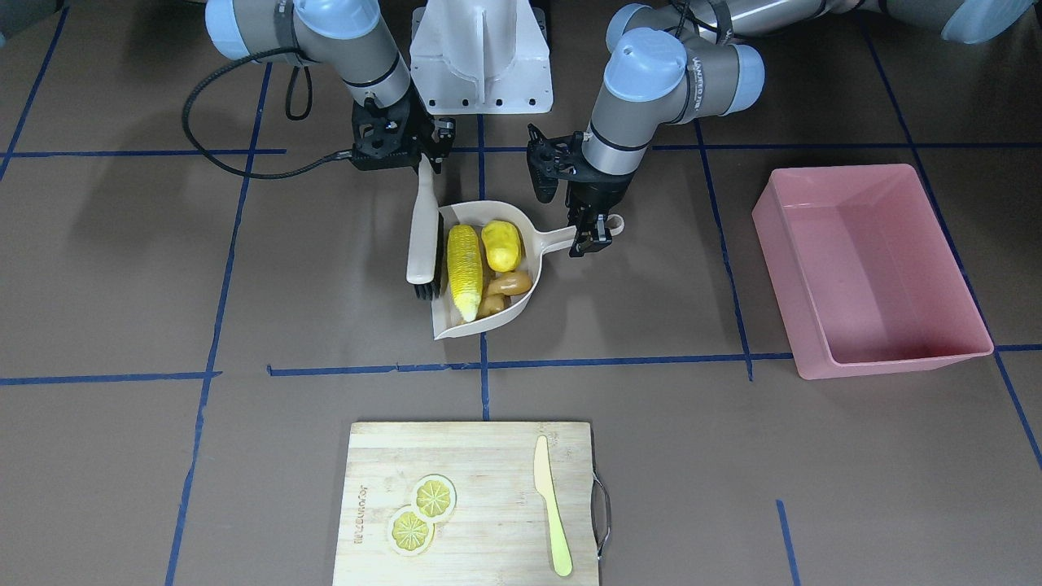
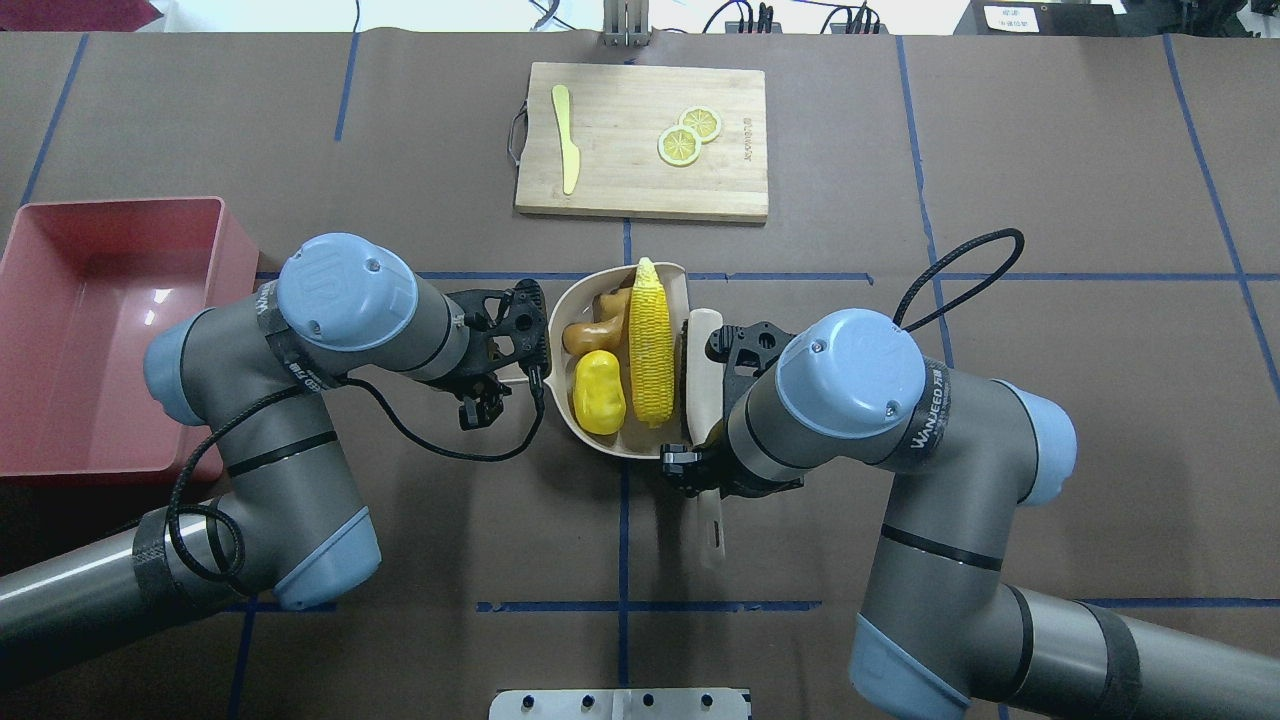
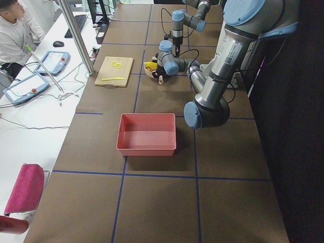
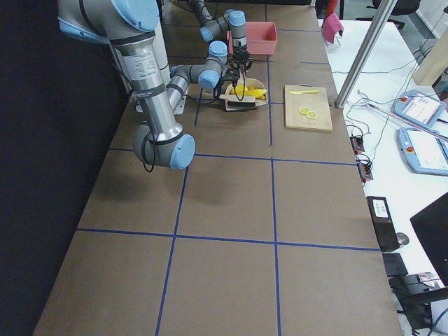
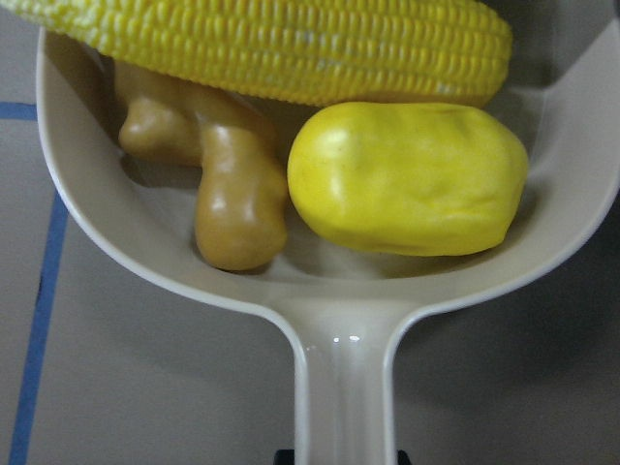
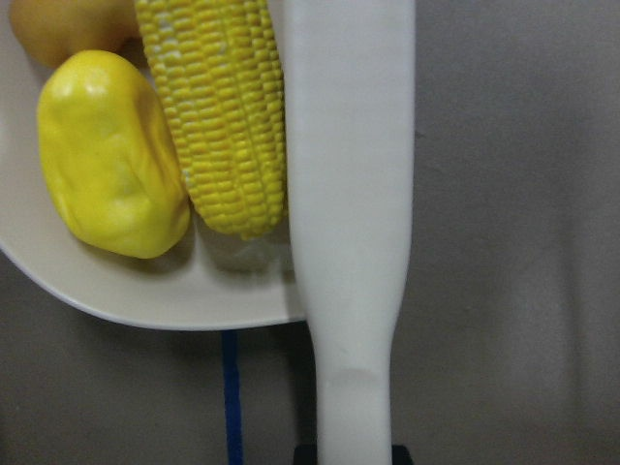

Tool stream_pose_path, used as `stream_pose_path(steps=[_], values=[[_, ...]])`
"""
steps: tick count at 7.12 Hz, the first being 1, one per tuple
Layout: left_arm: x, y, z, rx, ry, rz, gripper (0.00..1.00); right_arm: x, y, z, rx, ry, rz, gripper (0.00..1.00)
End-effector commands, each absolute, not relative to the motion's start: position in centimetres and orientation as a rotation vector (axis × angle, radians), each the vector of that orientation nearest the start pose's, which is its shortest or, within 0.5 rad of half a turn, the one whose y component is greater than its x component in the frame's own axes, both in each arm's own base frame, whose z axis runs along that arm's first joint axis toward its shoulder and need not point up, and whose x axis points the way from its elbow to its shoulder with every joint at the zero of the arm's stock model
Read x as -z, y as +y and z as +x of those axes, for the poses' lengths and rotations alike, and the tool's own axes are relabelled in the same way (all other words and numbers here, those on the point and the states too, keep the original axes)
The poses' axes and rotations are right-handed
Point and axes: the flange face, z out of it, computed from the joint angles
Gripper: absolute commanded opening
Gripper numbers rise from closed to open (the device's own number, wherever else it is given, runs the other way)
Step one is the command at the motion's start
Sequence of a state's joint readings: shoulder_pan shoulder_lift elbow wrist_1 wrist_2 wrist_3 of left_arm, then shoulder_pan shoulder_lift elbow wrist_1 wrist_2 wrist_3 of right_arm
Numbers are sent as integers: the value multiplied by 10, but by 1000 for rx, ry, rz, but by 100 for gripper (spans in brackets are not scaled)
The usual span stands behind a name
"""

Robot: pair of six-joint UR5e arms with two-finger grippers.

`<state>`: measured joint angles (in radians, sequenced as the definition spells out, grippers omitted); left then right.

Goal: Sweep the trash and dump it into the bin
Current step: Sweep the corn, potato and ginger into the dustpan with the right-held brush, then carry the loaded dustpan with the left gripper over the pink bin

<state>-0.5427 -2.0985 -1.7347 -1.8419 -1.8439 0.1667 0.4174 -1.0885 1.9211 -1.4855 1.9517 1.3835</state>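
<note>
**At the table's middle: trash loaded in the pan, bin not yet reached**

Inside the beige dustpan lie all three pieces of trash. The corn cob runs lengthwise along the open lip. The potato-like lump sits at the back near the handle, and the ginger root is wedged between them and a side wall. The pink bin stands well apart on the left arm's side, with nothing visible in it.

The left gripper is closed on the far end of the dustpan's handle; its wrist view shows the handle running straight back between the fingers. The right gripper is clamped on the handle of the brush, which lies just beside the pan on the corn's side, bristles down by the mouth.

Sweeping looks finished, so the carry and tip come next. The toy foods look like light, hard, glossy plastic, so weight should be no trouble, but rolling and sliding could be. The corn is the likeliest to slip out, lying at the lip. The handle is the one sensible hold. Gripped that far out the pan may sag, so the mouth should be kept tilted up until it is over the bin.
</note>
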Motion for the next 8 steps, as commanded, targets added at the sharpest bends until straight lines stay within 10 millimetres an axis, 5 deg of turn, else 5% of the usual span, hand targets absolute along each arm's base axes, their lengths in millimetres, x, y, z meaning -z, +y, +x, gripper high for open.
stream_pose_path(steps=[1,3,5,6,7,8], values=[[-249,-429,497,-1075,763,856,2,-217,-335,-482,-57,-964,-66,0],[-249,-427,496,-1029,798,851,1,-207,-337,-470,-61,-964,-75,0],[-249,-435,485,-1006,798,865,1,-202,-380,-392,-152,-989,-114,0],[-243,-445,467,-982,794,887,1,-200,-388,-372,-172,-987,-99,0],[-256,-454,439,-961,791,877,1,-222,-397,-352,-188,-957,-85,0],[-268,-474,391,-943,843,839,1,-249,-403,-331,-194,-920,-73,0]])
